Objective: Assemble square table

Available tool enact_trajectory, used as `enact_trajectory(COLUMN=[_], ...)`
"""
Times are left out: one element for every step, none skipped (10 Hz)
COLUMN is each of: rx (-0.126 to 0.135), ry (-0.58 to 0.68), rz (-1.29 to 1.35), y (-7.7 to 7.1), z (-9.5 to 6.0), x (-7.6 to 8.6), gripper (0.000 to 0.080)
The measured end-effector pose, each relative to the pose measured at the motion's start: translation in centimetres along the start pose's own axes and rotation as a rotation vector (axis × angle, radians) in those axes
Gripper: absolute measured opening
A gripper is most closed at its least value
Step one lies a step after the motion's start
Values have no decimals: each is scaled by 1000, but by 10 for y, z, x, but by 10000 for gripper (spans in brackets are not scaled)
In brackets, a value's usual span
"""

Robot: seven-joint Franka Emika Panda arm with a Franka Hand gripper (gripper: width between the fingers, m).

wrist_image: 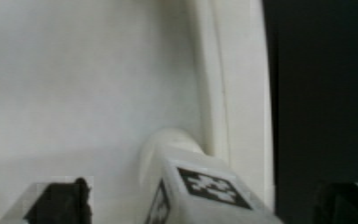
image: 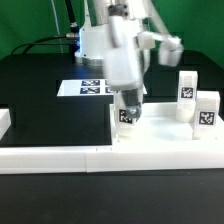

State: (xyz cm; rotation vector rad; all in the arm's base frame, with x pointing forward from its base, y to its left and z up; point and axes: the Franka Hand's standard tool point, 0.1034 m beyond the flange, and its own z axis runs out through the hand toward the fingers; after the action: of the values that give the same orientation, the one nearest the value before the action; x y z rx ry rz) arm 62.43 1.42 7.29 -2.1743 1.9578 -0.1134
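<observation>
Fingers (wrist_image: 60, 200) spread wide and gripping nothing, straddling a tagged leg block (image: 127, 114) standing on the square slab (image: 160, 140) near its rim toward the tabletop's marker board (image: 92, 87); best kept around the leg, turned and closed on it again.

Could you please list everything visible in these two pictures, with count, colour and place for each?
square tabletop: one, white, near the border bars.
leg blocks: three seen, white, tagged; one under the pincer, two at the exterior view's right.
border bars: white, along the near table edge.
marker board: one, white, behind on the black table.
pincer: one, dark fingers, open, straddling the leg block.
</observation>
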Motion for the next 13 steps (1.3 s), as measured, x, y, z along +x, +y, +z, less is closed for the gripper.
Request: enact_trajectory(rx=[-2,-3,-4,-4,-11,-32,-90,-78,-81,-81,-82,-96,-100], ry=[-1,0,0,0,-4,-35,-98,-84,-83,-83,-82,-75,-73], rz=[-27,-83,-177,-263,-419,-635,-900,-855,-846,-845,-798,-679,-642], y=[1,1,1,1,2,2,1,-3,-2,-2,-2,2,4], z=[1,1,1,1,1,1,5,5,5,6,6,7,8], x=[0,0,0,1,3,10,8,9,9,10,9,13,15], gripper=[647,647,649,649,649,649,649,649,627,627,432,299,299])
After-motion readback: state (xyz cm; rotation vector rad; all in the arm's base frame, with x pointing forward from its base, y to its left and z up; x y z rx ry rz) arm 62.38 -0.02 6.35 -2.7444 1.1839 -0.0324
